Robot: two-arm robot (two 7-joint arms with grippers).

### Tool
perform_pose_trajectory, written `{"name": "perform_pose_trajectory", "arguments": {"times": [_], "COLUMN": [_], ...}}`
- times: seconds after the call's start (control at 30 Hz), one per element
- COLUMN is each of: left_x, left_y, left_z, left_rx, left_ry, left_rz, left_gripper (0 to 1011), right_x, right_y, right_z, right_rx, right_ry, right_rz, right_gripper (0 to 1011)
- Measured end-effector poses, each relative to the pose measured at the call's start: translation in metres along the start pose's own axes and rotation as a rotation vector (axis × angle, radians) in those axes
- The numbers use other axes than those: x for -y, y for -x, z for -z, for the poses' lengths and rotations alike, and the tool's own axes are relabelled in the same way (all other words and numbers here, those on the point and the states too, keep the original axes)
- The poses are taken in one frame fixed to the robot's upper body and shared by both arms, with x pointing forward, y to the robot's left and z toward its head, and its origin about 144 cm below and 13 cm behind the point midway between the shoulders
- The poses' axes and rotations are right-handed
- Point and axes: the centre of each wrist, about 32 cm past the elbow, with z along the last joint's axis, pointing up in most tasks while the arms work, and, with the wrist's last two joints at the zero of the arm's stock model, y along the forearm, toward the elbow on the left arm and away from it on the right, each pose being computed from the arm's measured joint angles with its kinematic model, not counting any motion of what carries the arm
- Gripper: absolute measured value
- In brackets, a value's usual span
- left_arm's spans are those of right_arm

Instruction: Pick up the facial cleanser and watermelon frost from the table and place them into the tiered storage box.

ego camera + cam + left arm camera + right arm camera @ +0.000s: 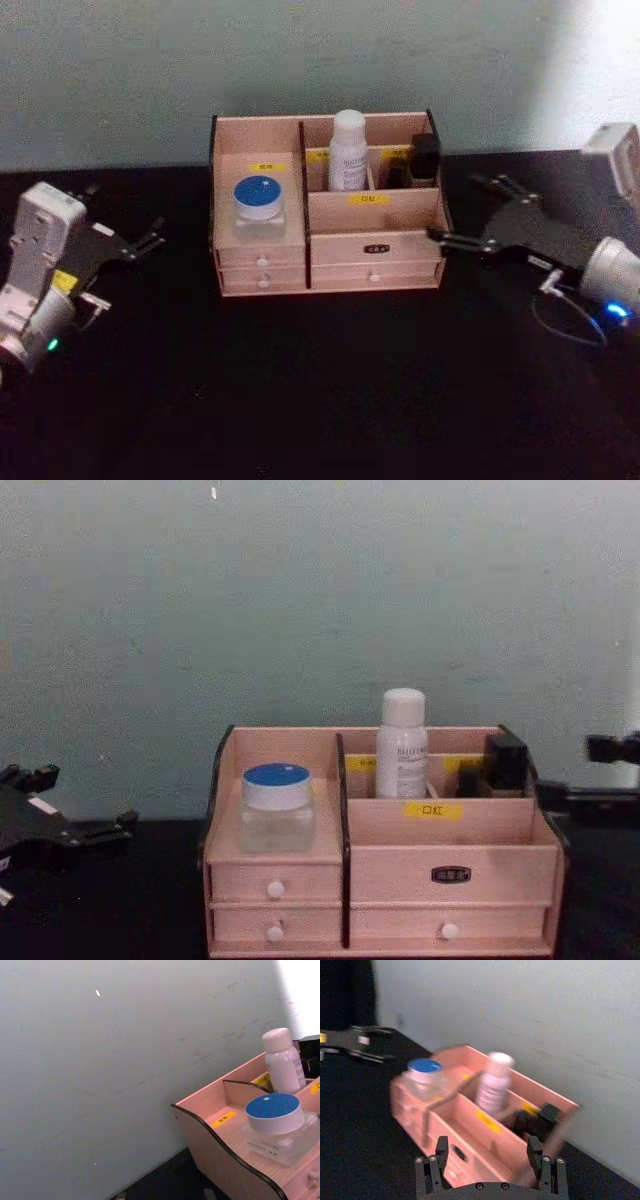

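The head view showed the whole dark bench (320,400) from above, with the tiered storage box (325,262) at its far middle, against the pale wall (150,70). The chest view showed the same box from the front, so its white-knobbed drawers (275,888) and yellow labels (432,810) were plain.

The watermelon frost (258,205) stood upright on the left shelf of the box, above the two left drawers. The facial cleanser (348,150) stood upright in a rear compartment, at about 2 o'clock from the jar. A small dark bottle with black cap (424,157) stood in the rear right compartment, at 3 o'clock from the cleanser, with a divider between them. In the left wrist view the blue lid of the jar and the fine print on the cleanser were seen close, and the curved dark edge of the box side lay in front of them.

The left tool (152,240) rested at 9 o'clock from the box, well apart from it, fingers spread and empty. The right tool (480,215) lay at 3 o'clock, one fingertip just beside the right wall of the box; its fingers were apart and held nothing, as the right wrist view confirmed.

The bench at 6 o'clock from the box was open dark surface. Behind the box the wall stood close.
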Motion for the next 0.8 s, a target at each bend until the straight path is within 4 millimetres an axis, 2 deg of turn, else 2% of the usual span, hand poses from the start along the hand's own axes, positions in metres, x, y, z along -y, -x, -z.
{"name": "perform_pose_trajectory", "arguments": {"times": [0.2,0.37,0.6,0.8], "left_x": [0.000,0.000,0.000,0.000], "left_y": [0.000,0.000,0.000,0.000], "left_z": [0.000,0.000,0.000,0.000], "left_rx": [0.000,0.000,0.000,0.000], "left_ry": [0.000,0.000,0.000,0.000], "left_rz": [0.000,0.000,0.000,0.000], "left_gripper": [1001,1001,1001,1001], "right_x": [0.016,0.018,0.008,-0.005], "right_y": [0.005,0.016,0.036,0.045], "right_z": [0.006,0.011,0.024,0.038], "right_rx": [0.023,0.051,0.159,0.253], "right_ry": [0.052,0.100,0.182,0.246], "right_rz": [0.180,0.311,0.487,0.554], "right_gripper": [1003,1003,1003,1003]}}
